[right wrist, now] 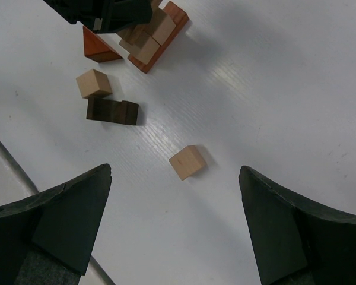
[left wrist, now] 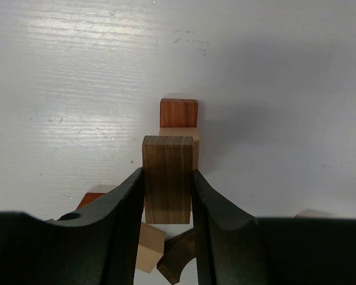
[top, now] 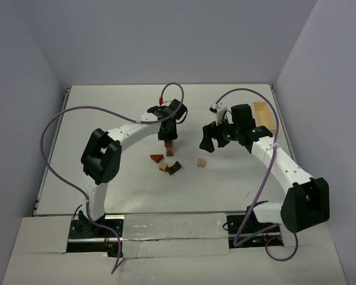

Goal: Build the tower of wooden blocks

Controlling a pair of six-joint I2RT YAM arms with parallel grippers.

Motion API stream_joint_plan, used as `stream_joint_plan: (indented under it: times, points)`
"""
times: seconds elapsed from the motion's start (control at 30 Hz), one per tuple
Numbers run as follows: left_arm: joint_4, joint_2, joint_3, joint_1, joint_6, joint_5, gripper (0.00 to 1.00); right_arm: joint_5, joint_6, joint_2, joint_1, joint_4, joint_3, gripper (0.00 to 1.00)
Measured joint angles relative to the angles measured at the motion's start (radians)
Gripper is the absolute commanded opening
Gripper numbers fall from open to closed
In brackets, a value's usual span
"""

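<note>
**Step in hand: placing a block on the stack.**

My left gripper (left wrist: 168, 199) is closed on a dark brown wooden bar block (left wrist: 168, 163), held flat with one finger on each long side. The bar hangs over the wood block tower (top: 169, 144), which stands near the middle of the table (top: 107, 107). In the left wrist view the tower shows a tan wooden block (left wrist: 190, 138) on top of a reddish-brown wooden block (left wrist: 178, 113). The bar covers part of the tan block. I cannot tell whether its underside already touches the stack.

My right gripper (right wrist: 175, 173) is spread wide and holds nothing. It hovers over a lone tan wooden cube (right wrist: 188, 162), which lies at about 4 o'clock from the tower and well apart from it.

At 6 o'clock from the tower lie three loose pieces:
- a reddish-brown wooden wedge (right wrist: 98, 50)
- a second tan wooden cube (right wrist: 94, 83)
- a dark brown wooden arch (right wrist: 111, 111)

A pale wooden open box (top: 262, 116) sits at about 2 o'clock, behind my right arm.

**Next move, as I judge it:**
1. Square the bar over the tan block.
2. Lower it until it seats flat.
3. Release straight outward, so that neither finger drags the narrow stack sideways.
4. Keep the right gripper off the tower meanwhile.
</note>
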Motion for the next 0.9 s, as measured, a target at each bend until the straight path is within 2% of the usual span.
stream_joint_plan:
  times: [0.57, 0.9]
  points:
    - [0.003, 0.023, 0.000, 0.002, 0.000, 0.027, 0.17, -0.002, 0.000, 0.011, 0.000, 0.000, 0.000, 0.95]
    - [0.003, 0.023, 0.000, 0.002, 0.000, 0.035, 0.27, -0.003, 0.000, 0.013, 0.000, 0.000, 0.000, 0.95]
